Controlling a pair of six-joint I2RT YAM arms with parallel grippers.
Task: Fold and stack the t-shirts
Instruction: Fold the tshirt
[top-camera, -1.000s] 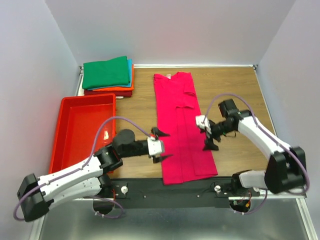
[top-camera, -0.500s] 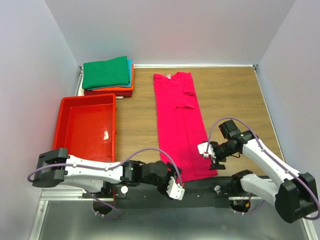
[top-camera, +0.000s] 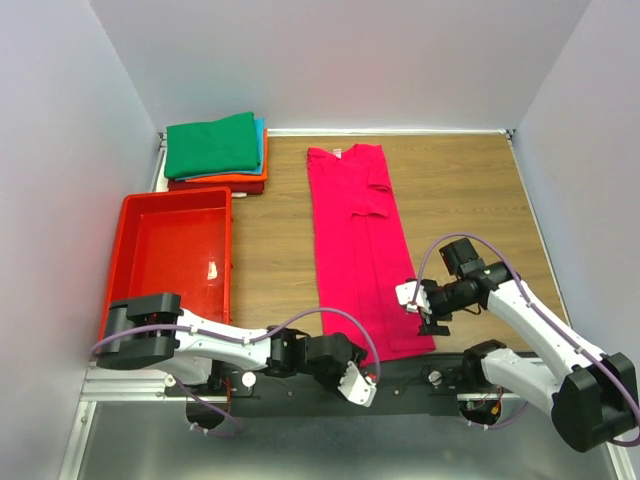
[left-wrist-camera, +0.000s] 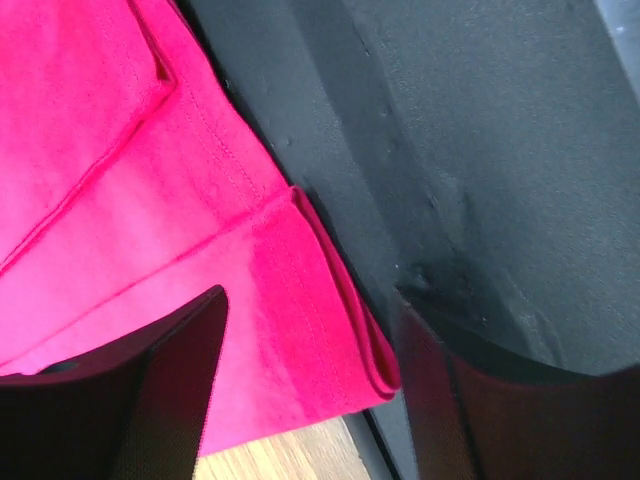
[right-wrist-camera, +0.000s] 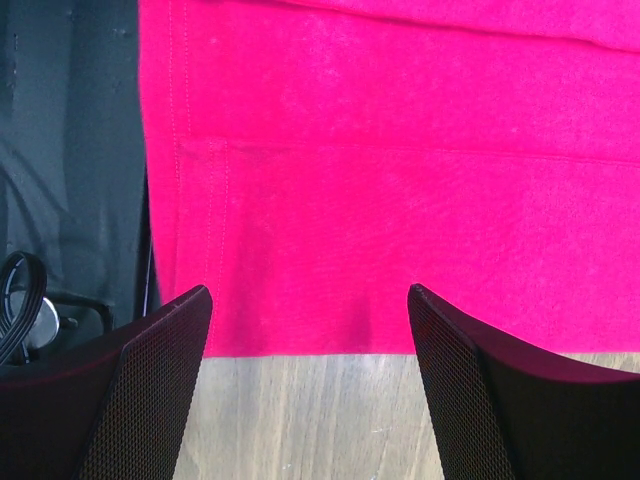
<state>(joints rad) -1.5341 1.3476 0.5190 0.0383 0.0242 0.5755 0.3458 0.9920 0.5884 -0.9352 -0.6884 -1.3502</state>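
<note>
A magenta-pink t-shirt (top-camera: 360, 240) lies folded into a long strip down the middle of the wooden table, collar far, hem near. My left gripper (top-camera: 362, 385) is open at the shirt's near-left hem corner (left-wrist-camera: 330, 330), which lies between the fingers over the black base rail. My right gripper (top-camera: 432, 313) is open just right of the near-right hem edge (right-wrist-camera: 300, 300), low over the table. A stack of folded shirts (top-camera: 215, 152), green on top, then teal-blue, orange and dark red, sits at the far left corner.
A red plastic tray (top-camera: 135, 235) stands at the left, holding only a small white scrap. The black base rail (top-camera: 400, 378) runs along the near edge under the shirt's hem. Grey walls close in the table on three sides.
Both arms swung from the shirt's middle down to its near hem. The left gripper dropped low along the base rail to the left hem corner; the right settled by the right hem edge.
</note>
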